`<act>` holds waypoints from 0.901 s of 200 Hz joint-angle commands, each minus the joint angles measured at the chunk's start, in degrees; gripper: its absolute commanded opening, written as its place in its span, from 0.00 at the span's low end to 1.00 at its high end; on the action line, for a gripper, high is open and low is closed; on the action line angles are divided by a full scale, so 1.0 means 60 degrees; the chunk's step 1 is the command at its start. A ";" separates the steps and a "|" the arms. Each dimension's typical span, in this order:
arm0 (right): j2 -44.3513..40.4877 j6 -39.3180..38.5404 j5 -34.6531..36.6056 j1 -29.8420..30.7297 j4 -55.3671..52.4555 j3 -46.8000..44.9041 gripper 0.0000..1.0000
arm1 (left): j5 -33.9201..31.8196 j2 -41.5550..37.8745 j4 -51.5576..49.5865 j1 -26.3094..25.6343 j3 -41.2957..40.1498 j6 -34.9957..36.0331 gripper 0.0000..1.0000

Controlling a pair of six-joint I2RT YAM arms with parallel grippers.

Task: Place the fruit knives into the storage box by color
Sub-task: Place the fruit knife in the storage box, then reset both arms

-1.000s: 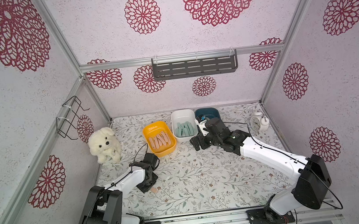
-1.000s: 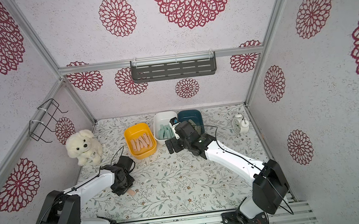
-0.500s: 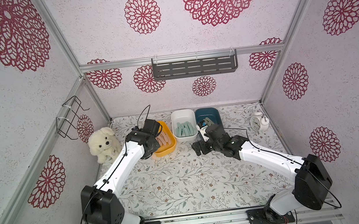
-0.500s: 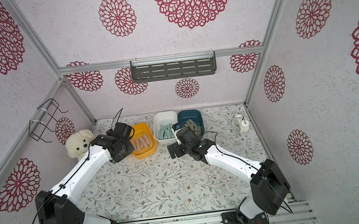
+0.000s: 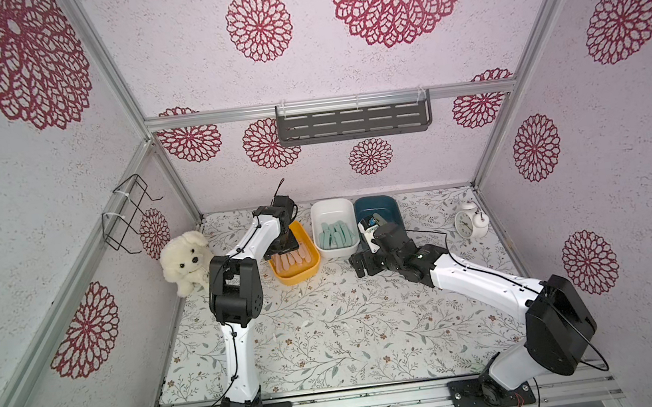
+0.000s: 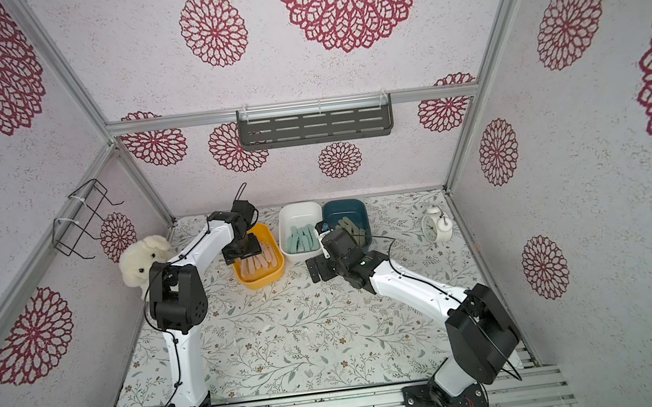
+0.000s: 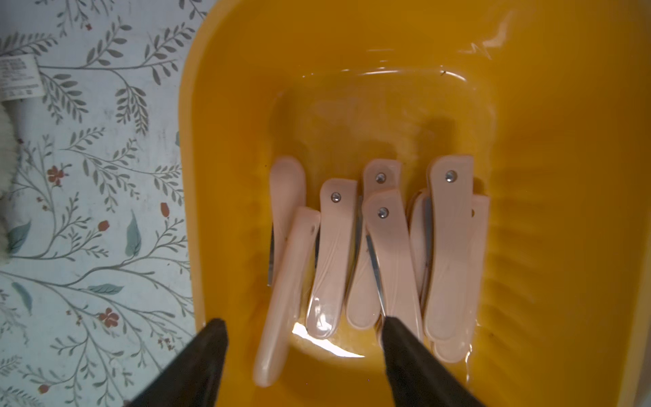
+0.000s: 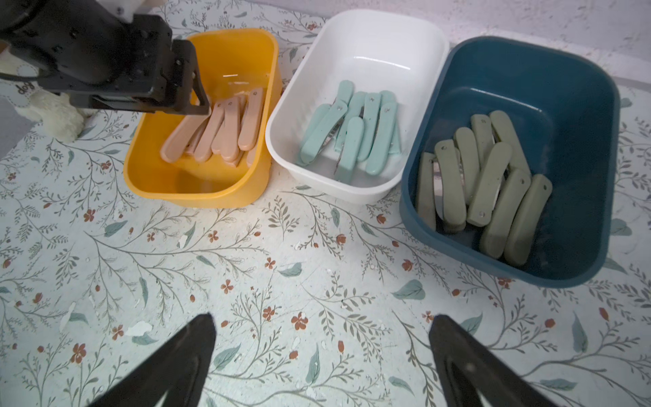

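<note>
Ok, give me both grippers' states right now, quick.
Left gripper: open, holding nothing, over the yellow plastic tub of peach-pink folding knives.
Right gripper: open, empty, above the floral tabletop.

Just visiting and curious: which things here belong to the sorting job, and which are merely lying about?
Job: pink knives, yellow box; teal knives, white box; green knives, blue box.
Lying about: plush dog, alarm clock, grey wall shelf.
</note>
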 commanded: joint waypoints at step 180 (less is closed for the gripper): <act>-0.4087 -0.3672 0.2923 -0.3938 1.2046 -1.0012 0.99 | -0.2185 -1.1298 0.8151 0.0236 -1.2570 0.2279 0.97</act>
